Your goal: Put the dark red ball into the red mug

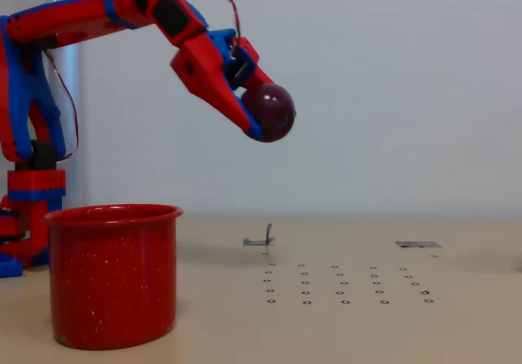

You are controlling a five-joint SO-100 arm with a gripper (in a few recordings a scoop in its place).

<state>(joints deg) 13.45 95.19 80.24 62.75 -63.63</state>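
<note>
Red-blue arm [98,21]: fixed view, reaches from the left edge toward the middle, wrist angled down to the right.
Gripper [263,113]: fingers closed around the dark red ball, opened just the ball's width; nothing else in them.
Fingers [224,99]: long red one runs under and left of the ball, blue tip at the ball's lower edge; the other sits on the ball's upper left, mostly hidden.
Dark red ball [271,111]: glossy maroon, at the fingertips, sticking out past them to the right, tiny green dot on its right side. High in the air, clear of the table.
Red mug [114,274]: speckled, upright on the table, well below the fingers and off to their left, not under the ball. Inside hidden from this angle.
Table [457,315]: tan, rows of small holes below and right of the fingertips; small metal bracket [261,238] standing almost straight below the ball; flat grey patch [418,244] further right.
Wall [391,86]: plain pale grey behind the fingers.
</note>
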